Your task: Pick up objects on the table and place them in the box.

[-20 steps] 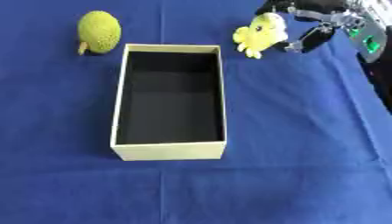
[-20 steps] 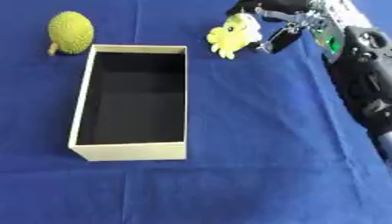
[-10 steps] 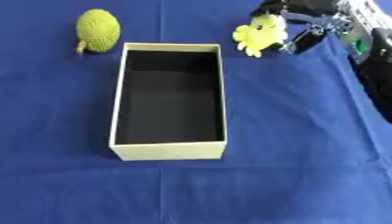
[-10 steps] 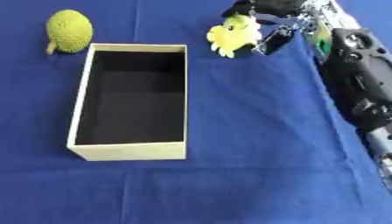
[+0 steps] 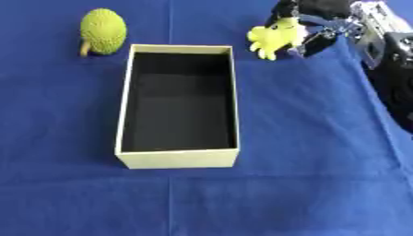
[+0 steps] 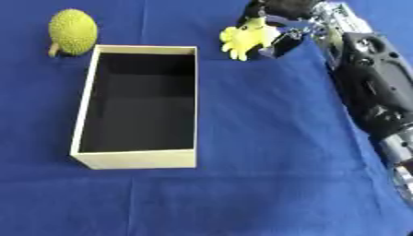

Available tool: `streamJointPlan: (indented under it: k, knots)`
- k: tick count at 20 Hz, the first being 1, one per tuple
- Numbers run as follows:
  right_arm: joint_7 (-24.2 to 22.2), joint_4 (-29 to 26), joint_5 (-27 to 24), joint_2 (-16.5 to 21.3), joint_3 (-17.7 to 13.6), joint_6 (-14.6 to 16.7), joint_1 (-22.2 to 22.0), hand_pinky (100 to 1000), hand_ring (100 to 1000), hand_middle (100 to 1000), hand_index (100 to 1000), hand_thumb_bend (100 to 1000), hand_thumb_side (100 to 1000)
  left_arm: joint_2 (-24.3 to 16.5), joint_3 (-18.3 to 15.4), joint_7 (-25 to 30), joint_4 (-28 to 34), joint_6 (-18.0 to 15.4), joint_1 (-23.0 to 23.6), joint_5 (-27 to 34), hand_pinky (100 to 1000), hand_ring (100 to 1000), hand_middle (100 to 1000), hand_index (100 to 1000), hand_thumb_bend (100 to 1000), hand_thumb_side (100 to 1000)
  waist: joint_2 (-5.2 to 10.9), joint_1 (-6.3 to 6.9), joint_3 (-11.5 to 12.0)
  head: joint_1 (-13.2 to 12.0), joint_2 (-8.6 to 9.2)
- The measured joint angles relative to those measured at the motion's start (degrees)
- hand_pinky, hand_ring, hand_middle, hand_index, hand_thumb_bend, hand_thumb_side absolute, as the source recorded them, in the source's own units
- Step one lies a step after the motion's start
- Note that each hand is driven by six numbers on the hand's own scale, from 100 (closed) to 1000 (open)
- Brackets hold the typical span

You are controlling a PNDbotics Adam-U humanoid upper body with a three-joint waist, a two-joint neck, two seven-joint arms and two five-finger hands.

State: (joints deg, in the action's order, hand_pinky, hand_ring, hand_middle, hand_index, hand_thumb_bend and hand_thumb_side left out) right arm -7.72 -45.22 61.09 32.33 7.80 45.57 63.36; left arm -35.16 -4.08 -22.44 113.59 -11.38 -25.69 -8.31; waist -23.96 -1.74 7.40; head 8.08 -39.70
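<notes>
A small yellow toy (image 5: 273,38) lies on the blue cloth just past the far right corner of the cream box (image 5: 126,113), whose black inside holds nothing. My right hand (image 5: 310,20) reaches in from the upper right, its dark fingers curled over and behind the toy and touching it. A bumpy green fruit (image 5: 103,31) with a short stalk sits beyond the box's far left corner. My left hand shows in neither view.
My right forearm (image 6: 373,87) runs down the right side of the cloth. The blue cloth (image 5: 306,138) covers the whole table, with open room in front of the box and to its right.
My right hand has drawn closer round the yellow toy, and the hand has come down slightly. The box and the green fruit stay put.
</notes>
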Motion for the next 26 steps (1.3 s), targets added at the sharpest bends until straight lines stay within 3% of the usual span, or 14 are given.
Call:
streamJointPlan:
  k: [12, 15, 20, 23, 26]
  knots:
    - [1.95, -2.5, -5.37, 0.09, 0.29, -1.58, 0.14, 807, 727, 384, 628, 100, 103, 0.0, 0.0, 0.33, 0.0, 0.21, 0.46, 0.0, 759, 769, 746, 889, 100, 541, 0.26, 0.14, -0.56, -0.16, -0.11]
    - [2.16, -6.48, -9.37, 0.92, 0.7, -2.06, -0.04, 788, 676, 341, 590, 100, 100, 0.0, 0.0, 0.34, 0.0, 0.22, 0.5, 0.0, 759, 769, 747, 889, 100, 539, 0.51, 0.16, -0.78, -0.27, -0.2]
    - [1.08, -15.49, -17.01, 3.13, 1.13, -4.84, -0.77, 787, 673, 340, 589, 100, 100, 0.0, 0.0, 0.34, 0.0, 0.22, 0.55, 0.0, 759, 769, 747, 889, 100, 539, 0.74, 0.2, -1.07, -0.34, -0.64]
    - [0.06, -18.46, -19.86, 3.41, 1.91, -5.85, -0.61, 761, 639, 360, 594, 184, 100, 0.0, 0.0, 0.32, 0.0, 0.21, 0.56, 0.0, 760, 770, 748, 890, 100, 528, 1.01, 0.24, -0.92, -0.22, -1.02]
    - [-0.92, -22.2, -21.9, 3.04, 4.69, -4.73, 2.11, 768, 638, 372, 599, 204, 100, 0.0, -0.01, 0.13, 0.0, 0.07, 0.51, 0.01, 760, 770, 749, 889, 100, 527, 1.41, 0.26, -0.95, 0.01, -1.32]
